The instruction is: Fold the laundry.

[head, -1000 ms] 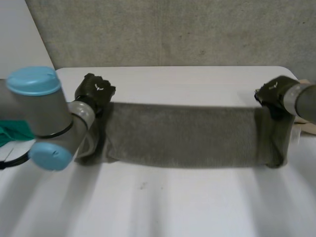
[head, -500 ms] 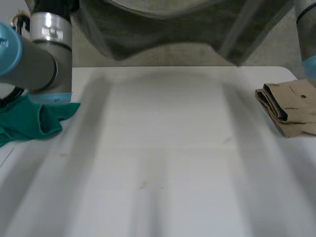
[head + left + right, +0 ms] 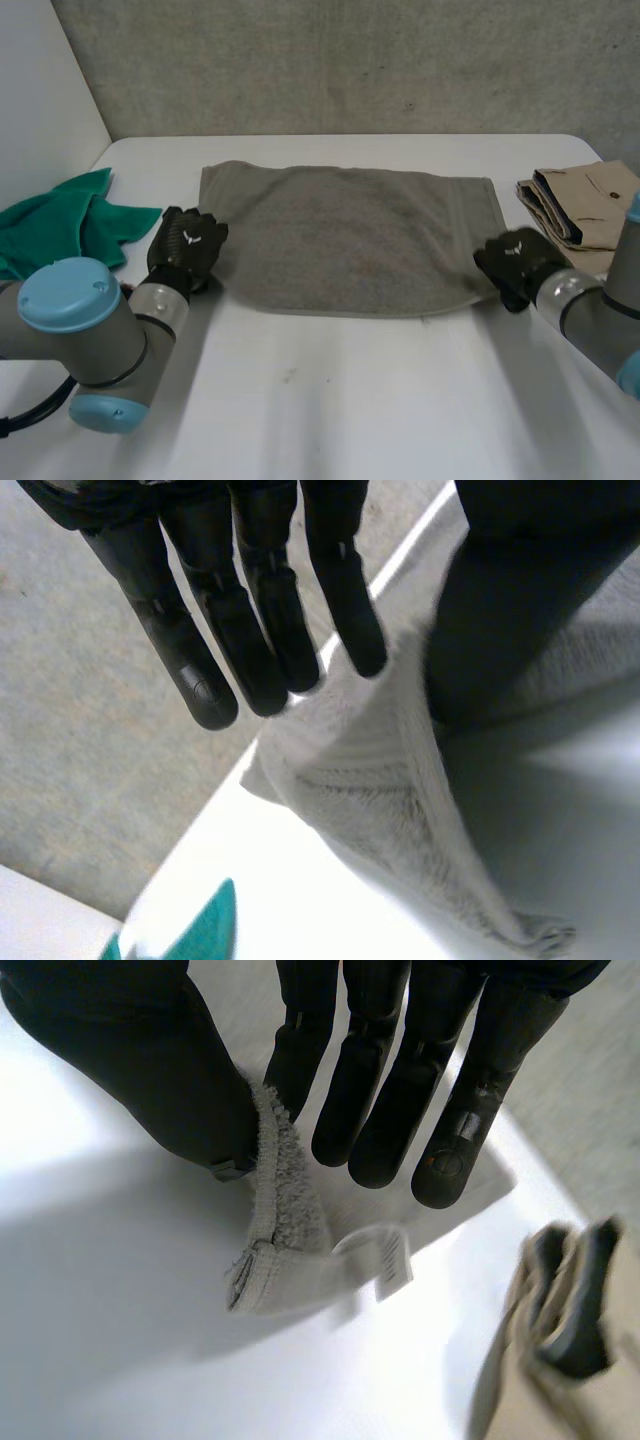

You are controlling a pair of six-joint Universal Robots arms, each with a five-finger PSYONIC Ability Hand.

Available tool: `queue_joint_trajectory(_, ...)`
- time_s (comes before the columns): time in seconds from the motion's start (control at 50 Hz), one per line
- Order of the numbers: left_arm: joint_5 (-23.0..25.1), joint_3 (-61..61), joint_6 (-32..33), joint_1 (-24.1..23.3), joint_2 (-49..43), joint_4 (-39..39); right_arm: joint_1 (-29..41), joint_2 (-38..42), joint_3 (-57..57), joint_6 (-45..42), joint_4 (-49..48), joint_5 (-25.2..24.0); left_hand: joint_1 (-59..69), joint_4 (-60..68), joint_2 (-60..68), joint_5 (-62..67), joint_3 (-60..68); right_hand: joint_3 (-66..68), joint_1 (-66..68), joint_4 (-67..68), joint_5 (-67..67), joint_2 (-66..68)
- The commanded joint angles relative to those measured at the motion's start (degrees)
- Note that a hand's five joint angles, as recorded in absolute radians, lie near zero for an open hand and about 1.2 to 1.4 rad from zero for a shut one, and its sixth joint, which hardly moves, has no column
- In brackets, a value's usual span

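The towel (image 3: 350, 235), aloft a moment before, lay flat, ready for folding; left hand (image 3: 188, 245) and right hand (image 3: 515, 262) each pinched a corner.

The white table (image 3: 330, 400) bears a grey towel (image 3: 350, 240) spread mid-far, a green cloth (image 3: 60, 225) left and a folded tan garment (image 3: 590, 215) right.

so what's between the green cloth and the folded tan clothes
The towel, spread out, its near corners pinched by the left robot hand and right robot hand; the head view shows it.

Towel (image 3: 350, 235) centre, crumpled cloth (image 3: 50, 230) left, folded garment (image 3: 590, 215) right
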Motion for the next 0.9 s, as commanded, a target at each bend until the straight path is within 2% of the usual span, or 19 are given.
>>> queue_joint_trajectory(0.02, -0.51, -0.19, 0.93, 2.37, -0.21, 0.80, -2.61, -0.29, 2.48, -0.91, 1.72, 0.01, -12.46, -14.58, -14.66, -14.63, -14.82, 12.24, 23.46, 11.80, 12.84, 12.52)
queue_joint_trajectory(0.14, -0.86, 0.25, 0.75, 6.32, -0.56, 0.80, -4.28, -0.73, 2.75, -0.56, 1.72, 0.10, -14.83, -16.95, -17.03, -17.00, -17.19, 12.24, 23.46, 11.80, 12.84, 12.52)
queue_joint_trajectory(0.34, -0.33, -0.81, 0.14, 7.03, -0.56, -0.16, -4.99, -1.08, 2.93, -0.03, 1.46, 0.01, -11.65, -13.77, -13.85, -13.82, -14.01, 12.24, 23.46, 11.80, 12.84, 12.52)
queue_joint_trajectory(0.44, -0.16, -1.24, -0.04, 6.68, -0.12, -0.95, -4.99, -1.08, 3.10, -0.03, 1.54, -0.16, 32.67, 30.55, 30.47, 30.50, 30.31, 12.24, 23.46, 11.80, 12.84, 12.52)
queue_joint_trajectory(0.56, -0.07, -3.09, 0.49, 6.24, 3.83, -5.69, -5.08, -2.04, 2.93, -0.91, 2.68, 0.10, 32.75, 30.63, 30.55, 30.58, 30.39, 12.24, 23.46, 11.80, 12.84, 12.52)
queue_joint_trajectory(0.66, -0.42, -5.54, 1.10, 6.94, 9.44, -14.20, -5.34, -5.21, 2.40, -2.49, 8.38, -0.25, 32.75, 30.63, 30.55, 30.58, 30.39, 12.24, 23.46, 11.80, 12.84, 12.52)
queue_joint_trajectory(0.72, -0.42, -6.52, 2.50, 7.12, 12.53, -20.79, -6.04, -6.88, 2.13, -6.17, 16.11, -0.95, 32.75, 30.63, 30.55, 30.58, 30.39, 12.24, 23.46, 11.80, 12.84, 12.52)
queue_joint_trajectory(0.74, -0.42, -7.04, 4.42, 7.30, 14.45, -26.30, -6.39, -7.41, 2.22, -7.40, 18.40, -1.04, 32.75, 30.63, 30.55, 30.58, 30.39, 12.24, 23.46, 11.80, 12.84, 12.52)
queue_joint_trajectory(0.8, -0.33, -8.01, 8.39, 7.47, 17.36, -35.73, -8.59, -10.74, 3.10, -13.20, 27.97, -1.22, 32.75, 30.63, 30.55, 30.58, 30.39, 12.24, 23.46, 11.80, 12.84, 12.52)
queue_joint_trajectory(0.86, -0.07, -10.29, 13.65, 7.47, 22.97, -50.03, -11.31, -14.17, 4.24, -19.00, 36.68, -1.57, 32.75, 30.63, 30.55, 30.58, 30.39, 12.24, 23.46, 11.80, 12.84, 12.52)
queue_joint_trajectory(0.9, -0.07, -10.65, 14.11, 7.47, 24.48, -52.19, -13.24, -16.19, 5.29, -22.60, 40.63, -1.39, 32.75, 30.63, 30.55, 30.58, 30.39, 12.24, 23.46, 11.80, 12.84, 12.52)
